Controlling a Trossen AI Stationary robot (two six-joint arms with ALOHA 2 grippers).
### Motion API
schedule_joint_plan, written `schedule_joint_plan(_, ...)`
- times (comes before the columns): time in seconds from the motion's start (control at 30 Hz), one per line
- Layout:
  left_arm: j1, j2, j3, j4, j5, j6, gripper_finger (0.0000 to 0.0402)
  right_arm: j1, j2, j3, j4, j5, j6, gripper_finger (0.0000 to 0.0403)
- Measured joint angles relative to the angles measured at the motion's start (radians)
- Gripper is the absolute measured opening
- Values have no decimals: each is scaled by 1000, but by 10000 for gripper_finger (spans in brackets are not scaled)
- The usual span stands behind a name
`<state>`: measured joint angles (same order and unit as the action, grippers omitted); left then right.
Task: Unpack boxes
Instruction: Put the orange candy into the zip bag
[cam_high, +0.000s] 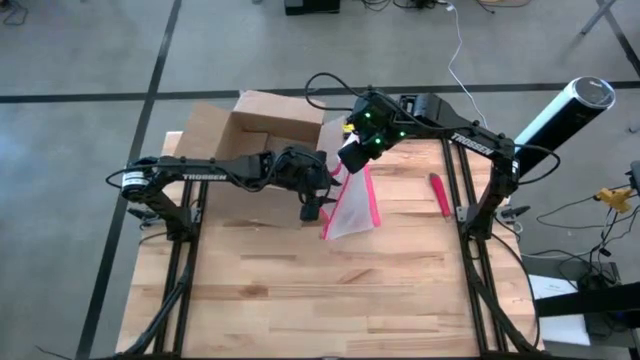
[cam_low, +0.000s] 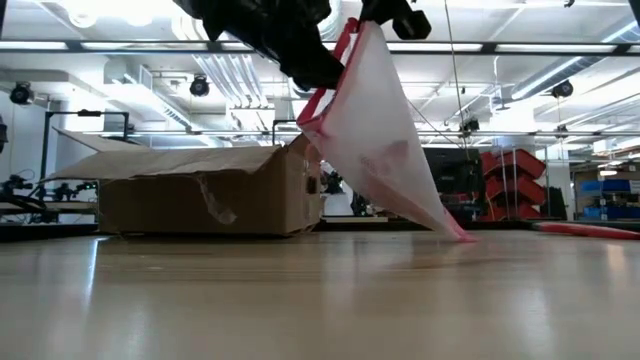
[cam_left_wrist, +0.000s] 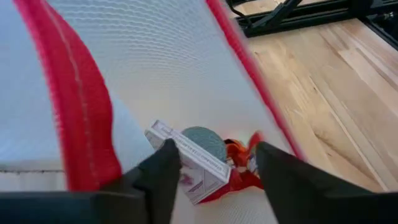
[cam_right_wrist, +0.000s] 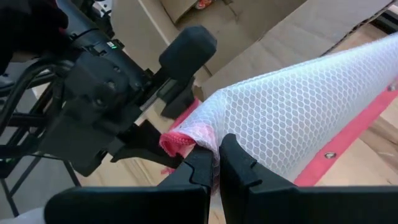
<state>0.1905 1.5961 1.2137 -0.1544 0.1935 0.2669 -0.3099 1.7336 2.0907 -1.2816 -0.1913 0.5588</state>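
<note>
Pink-edged pouch (cam_low: 375, 140) lifted beside box (cam_low: 200, 185).
Right gripper (cam_right_wrist: 216, 163) pinches its corner; left gripper (cam_left_wrist: 211, 168) spread wide at its mouth.

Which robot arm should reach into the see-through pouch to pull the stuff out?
Probably the left. Its left gripper is open and aimed at the small items seen inside the pouch. The right gripper is shut on the pouch's top edge, holding it up, so it looks busy.
</note>
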Motion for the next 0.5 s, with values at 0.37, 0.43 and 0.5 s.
schedule_joint_plan(0.37, 22, -83, 233, -452, -151, 211, 249, 0, 0, -23, -176, 76, -30, 0)
schedule_joint_plan(0.43, 57, -98, 251, -492, -186, 273, 238, 0, 0, -26, -176, 83, -37, 0)
schedule_joint_plan(0.5, 119, -109, 249, -526, -187, 290, 227, 1, 0, -30, -176, 84, -44, 0)
